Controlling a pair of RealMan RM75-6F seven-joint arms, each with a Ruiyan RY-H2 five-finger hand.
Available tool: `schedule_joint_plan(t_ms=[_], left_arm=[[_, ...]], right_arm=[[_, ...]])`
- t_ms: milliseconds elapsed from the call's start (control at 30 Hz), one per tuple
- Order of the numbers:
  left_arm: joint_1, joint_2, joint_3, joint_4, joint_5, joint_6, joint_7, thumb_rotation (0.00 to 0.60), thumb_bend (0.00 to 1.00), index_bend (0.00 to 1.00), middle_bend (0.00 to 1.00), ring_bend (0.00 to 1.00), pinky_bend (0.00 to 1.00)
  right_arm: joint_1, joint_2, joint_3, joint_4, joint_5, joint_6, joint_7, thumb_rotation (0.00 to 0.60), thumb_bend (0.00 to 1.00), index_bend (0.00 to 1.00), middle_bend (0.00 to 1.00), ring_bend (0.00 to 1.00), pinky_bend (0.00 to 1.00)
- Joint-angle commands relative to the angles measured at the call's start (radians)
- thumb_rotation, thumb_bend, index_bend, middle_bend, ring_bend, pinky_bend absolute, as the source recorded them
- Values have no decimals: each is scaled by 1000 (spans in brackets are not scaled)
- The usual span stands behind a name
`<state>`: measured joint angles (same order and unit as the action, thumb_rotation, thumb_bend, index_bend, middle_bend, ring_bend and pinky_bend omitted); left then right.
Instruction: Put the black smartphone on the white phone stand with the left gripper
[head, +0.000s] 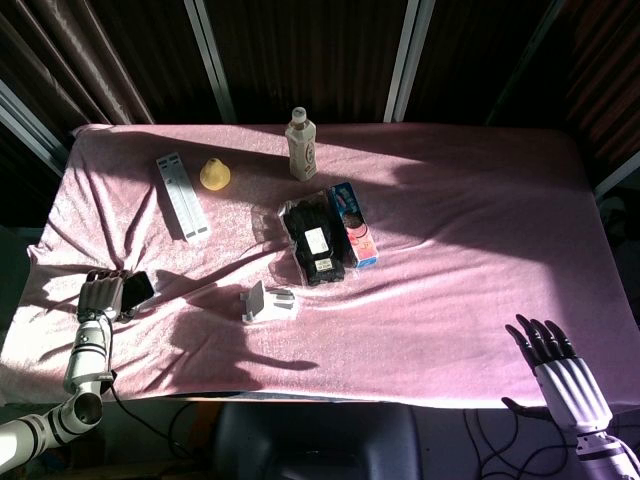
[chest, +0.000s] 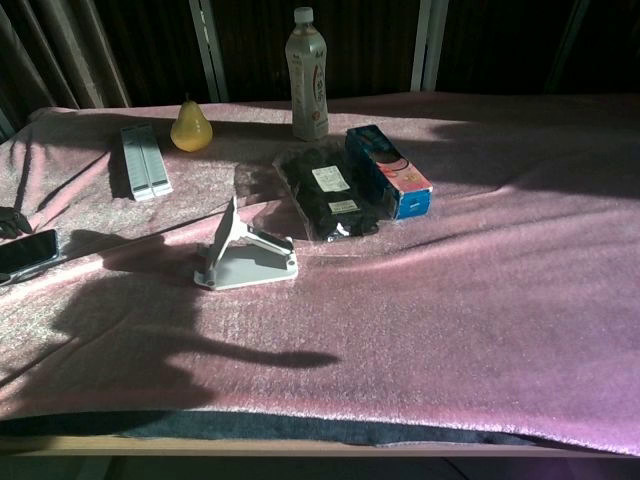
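The black smartphone (head: 139, 289) (chest: 26, 252) lies flat on the pink cloth near the table's left front edge. My left hand (head: 101, 295) rests right beside it on its left, fingers curled and close together. Only dark fingertips (chest: 10, 222) show at the chest view's left edge, and I cannot tell whether they touch the phone. The white phone stand (head: 265, 302) (chest: 245, 260) stands empty mid-table, to the right of the phone. My right hand (head: 552, 352) hovers at the front right edge, fingers spread, holding nothing.
A black packet (head: 315, 243) (chest: 335, 195) and a blue box (head: 353, 224) (chest: 390, 172) lie just behind the stand. Further back are a bottle (head: 301, 146) (chest: 308, 75), a yellow pear (head: 214, 175) (chest: 190, 128) and a long white bar (head: 182, 196) (chest: 145, 162).
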<state>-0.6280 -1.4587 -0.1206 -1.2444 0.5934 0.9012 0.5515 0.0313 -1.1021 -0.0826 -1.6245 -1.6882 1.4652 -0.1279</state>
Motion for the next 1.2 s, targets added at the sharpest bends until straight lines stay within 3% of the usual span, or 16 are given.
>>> schedule_joint_plan(t_ms=[33,400,867,1000,1200], left_arm=[[1,-1,0,0,0,1,0,600,295,208,212,127,86],[-2,1,-3,-6,-11,15,13,600,294,209,232,127,90],[-51,-4,-5,21,-185,-53,123,600,293,235,312,150,98],[-67,3,-1,31,-219,-93,130,600,294,300,418,206,101],[-71,-6,4,53,-195,-90,107,600,297,591,720,410,121]], right_arm=[[0,0,-1,-1,0,-1,1,600,132,0,0,0,0],[2,-1,-1,-1,-1,-5,-4,600,133,0,0,0,0],[-4,6,-1,3,-2,9,14,600,132,0,0,0,0],[-4,5,0,4,-3,10,15,600,133,0,0,0,0],[-4,4,1,5,-2,9,14,600,133,0,0,0,0]])
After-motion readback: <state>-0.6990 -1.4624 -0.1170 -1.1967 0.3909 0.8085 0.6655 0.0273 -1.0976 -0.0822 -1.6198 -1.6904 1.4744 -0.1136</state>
